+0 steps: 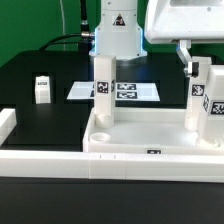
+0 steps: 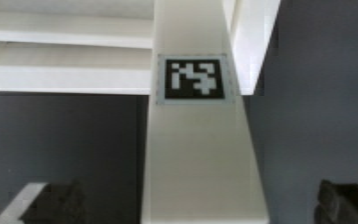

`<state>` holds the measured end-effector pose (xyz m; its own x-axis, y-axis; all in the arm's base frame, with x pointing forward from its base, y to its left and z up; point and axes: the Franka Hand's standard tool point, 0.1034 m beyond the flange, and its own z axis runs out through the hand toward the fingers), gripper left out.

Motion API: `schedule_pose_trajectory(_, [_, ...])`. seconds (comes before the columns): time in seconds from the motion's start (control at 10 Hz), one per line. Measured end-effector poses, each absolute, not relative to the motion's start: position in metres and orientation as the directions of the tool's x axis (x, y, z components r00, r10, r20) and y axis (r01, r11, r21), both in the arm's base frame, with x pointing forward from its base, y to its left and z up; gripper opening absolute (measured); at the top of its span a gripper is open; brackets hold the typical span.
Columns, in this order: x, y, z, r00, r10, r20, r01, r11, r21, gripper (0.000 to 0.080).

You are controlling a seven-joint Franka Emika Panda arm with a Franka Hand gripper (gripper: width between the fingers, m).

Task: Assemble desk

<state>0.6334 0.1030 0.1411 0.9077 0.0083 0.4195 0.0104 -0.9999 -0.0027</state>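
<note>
Pincer (image 2: 194, 203): hung open and empty, with dark fingers (image 2: 43, 200) parted wide to either side of an upright corner leg (image 2: 197, 140), clear of both its flat faces. Gripped nothing. Judged the step to be work on that leg, seated upright in a corner of the tabletop (image 1: 150, 130). To do it well: needed to keep the post centred between the fingers, to travel only along its length, and to shun sideways drift, for fear of brushing a face and tipping or twisting the post in its seat. For a grip, ought to have closed squarely and evenly on the two opposite flat faces, so as not to lever the post over. Placed the leg straight between the jaws, touching neither, with the pincer around its upper part at the exterior view's right. Beneath, found the rimmed tabletop lying rim-up on the black counter (image 1: 50, 65). Farther along, toward the exterior view's left, saw a second leg (image 1: 103, 92) upright at another corner, well apart from the pincer. Beyond that, noted a loose leg (image 1: 42, 90) lying on the counter and, near it, the marker board (image 1: 140, 92), flat.
</note>
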Motion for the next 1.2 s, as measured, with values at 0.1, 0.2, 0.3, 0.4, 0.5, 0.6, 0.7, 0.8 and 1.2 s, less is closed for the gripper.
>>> schedule_pose_trajectory(0.1, [0.634,0.102,0.150,0.910,0.007,0.415,0.011,-1.000,-0.007,0.0649])
schedule_pose_trajectory(0.2, [0.633,0.101,0.159,0.915,0.002,0.404,0.008,-1.000,-0.014,0.0649])
schedule_pose_trajectory(0.3, [0.635,0.101,0.163,0.913,0.000,0.407,0.007,-1.000,-0.016,0.0649])
schedule_pose_trajectory(0.4, [0.634,0.101,0.159,0.916,0.002,0.402,0.008,-1.000,-0.013,0.0649])
schedule_pose_trajectory(0.5, [0.632,0.101,0.156,0.924,0.002,0.382,0.007,-1.000,-0.013,0.0649])
schedule_pose_trajectory(0.6, [0.632,0.101,0.156,0.925,0.002,0.380,0.007,-1.000,-0.013,0.0649])
schedule_pose_trajectory(0.7, [0.630,0.101,0.154,0.936,0.001,0.351,0.006,-1.000,-0.012,0.0649])
schedule_pose_trajectory(0.8, [0.627,0.099,0.149,0.956,-0.001,0.294,0.002,-1.000,-0.009,0.0649])
schedule_pose_trajectory(1.2, [0.625,0.096,0.145,0.999,-0.008,0.052,-0.008,-1.000,0.001,0.0649])
